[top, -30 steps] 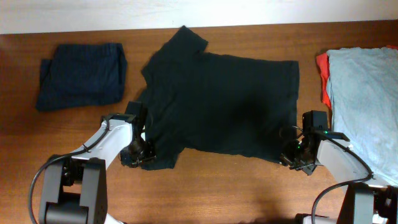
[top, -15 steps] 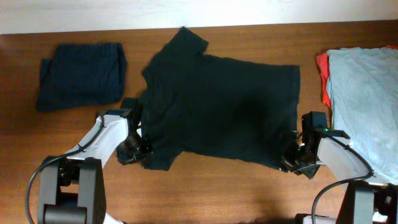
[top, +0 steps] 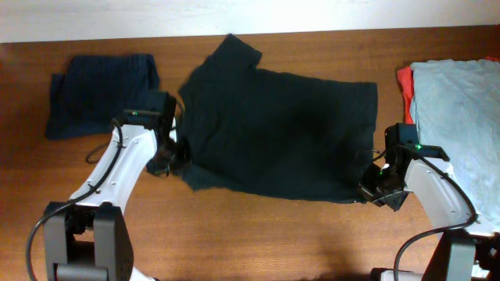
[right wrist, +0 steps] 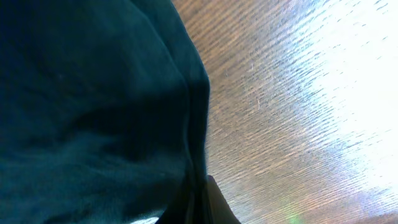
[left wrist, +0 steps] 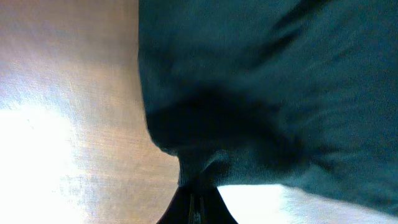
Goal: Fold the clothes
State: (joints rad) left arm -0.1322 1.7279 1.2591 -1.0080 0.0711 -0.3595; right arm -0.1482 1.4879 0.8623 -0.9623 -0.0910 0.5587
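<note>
Overhead, left end effector and right end effector pinch the spread black T-shirt.

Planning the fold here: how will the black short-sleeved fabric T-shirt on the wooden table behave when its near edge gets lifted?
Probably floppy: the black short-sleeved fabric T-shirt bunches where the left gripper pinches it. Likely light, as its edge looks thin in the right gripper. The rest may drag across the wooden table.
</note>
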